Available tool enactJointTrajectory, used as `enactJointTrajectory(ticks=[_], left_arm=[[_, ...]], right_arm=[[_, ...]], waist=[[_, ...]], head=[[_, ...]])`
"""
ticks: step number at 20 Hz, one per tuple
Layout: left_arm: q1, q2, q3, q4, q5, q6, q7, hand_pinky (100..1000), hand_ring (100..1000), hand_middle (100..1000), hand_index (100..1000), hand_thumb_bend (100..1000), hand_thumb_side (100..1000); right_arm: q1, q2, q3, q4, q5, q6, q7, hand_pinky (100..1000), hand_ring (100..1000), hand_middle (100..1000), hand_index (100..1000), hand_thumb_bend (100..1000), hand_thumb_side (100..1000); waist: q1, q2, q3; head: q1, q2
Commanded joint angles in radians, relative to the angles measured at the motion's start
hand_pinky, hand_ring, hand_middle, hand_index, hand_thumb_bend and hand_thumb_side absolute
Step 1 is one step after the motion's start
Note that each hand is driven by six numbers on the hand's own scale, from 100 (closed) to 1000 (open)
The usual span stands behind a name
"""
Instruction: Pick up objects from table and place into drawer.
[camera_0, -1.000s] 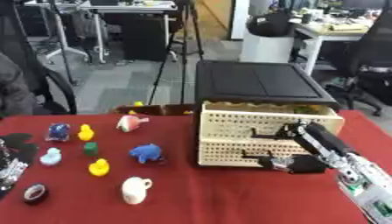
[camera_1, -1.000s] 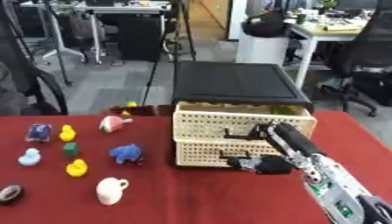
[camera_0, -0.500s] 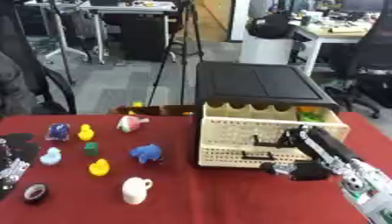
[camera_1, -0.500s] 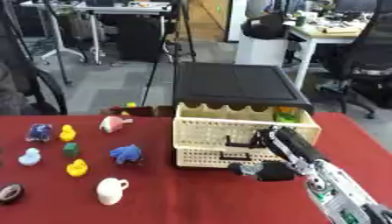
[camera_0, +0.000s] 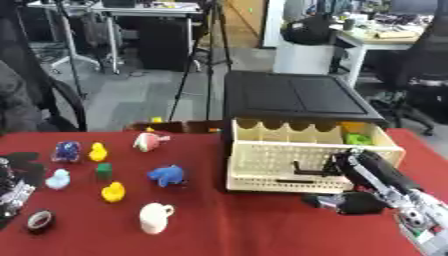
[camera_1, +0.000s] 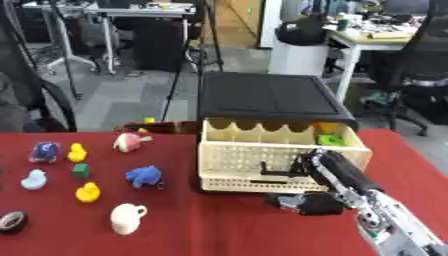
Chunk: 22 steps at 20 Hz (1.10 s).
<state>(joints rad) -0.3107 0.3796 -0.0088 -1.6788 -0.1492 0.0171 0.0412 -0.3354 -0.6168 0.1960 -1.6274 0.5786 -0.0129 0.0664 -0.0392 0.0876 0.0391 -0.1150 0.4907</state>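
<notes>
While the cream drawer (camera_0: 306, 160) is seen pulled out from under the black-topped cabinet (camera_0: 297, 97) at right of centre, the right hand (camera_0: 350, 202) is held low in front of it, its fingers curled, though whether anything is gripped cannot be told. Its forearm (camera_0: 385, 175) lies across the drawer's front right corner, and a dark handle (camera_0: 306, 172) is seen on the drawer front. Green and orange things (camera_0: 354, 135) are seen inside the drawer at its right end.

Scattered over the left half of the red table (camera_0: 227, 225) are a white mug (camera_0: 156, 217), a blue elephant (camera_0: 166, 175), yellow ducks (camera_0: 112, 191), a green block (camera_0: 103, 171), a pale blue duck (camera_0: 58, 178), a pink and white toy (camera_0: 149, 141) and a dark ring (camera_0: 39, 220). Bare cloth is left between these and the drawer. At the left edge the left hand (camera_0: 10, 187) is partly shown; its fingers cannot be made out.
</notes>
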Motion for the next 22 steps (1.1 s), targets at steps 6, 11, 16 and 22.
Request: enactJointTrajectory(ticks=[6,11,16,22], left_arm=[[-0.008,0.032,0.011,-0.014,-0.002,0.0,0.005,568,478,541,744,644,759],[-0.007,0.032,0.011,-0.014,-0.002,0.0,0.004,568,478,541,744,645,759],[-0.006,0.033,0.011,-0.013,-0.002,0.0,0.005,568,478,541,745,644,759],[-0.006,0.033,0.011,-0.013,-0.002,0.001,0.004,569,478,541,746,644,759]], right_arm=[[0.04,-0.051,-0.033,-0.081,0.003,0.019,-0.015,100,100,144,563,797,775],[0.054,-0.048,-0.036,-0.106,-0.006,0.023,-0.017,100,100,146,641,802,775],[0.058,-0.04,-0.034,-0.126,-0.016,0.022,-0.02,100,100,149,731,805,776],[0.06,-0.031,-0.035,-0.154,-0.032,0.018,-0.036,100,100,158,758,805,778]], waist=[[-0.002,-0.017,-0.008],[-0.002,-0.019,-0.01],[-0.001,-0.018,-0.011],[-0.001,-0.017,-0.011]], head=[[0.005,0.007],[0.006,0.007],[0.006,0.008],[0.007,0.009]])
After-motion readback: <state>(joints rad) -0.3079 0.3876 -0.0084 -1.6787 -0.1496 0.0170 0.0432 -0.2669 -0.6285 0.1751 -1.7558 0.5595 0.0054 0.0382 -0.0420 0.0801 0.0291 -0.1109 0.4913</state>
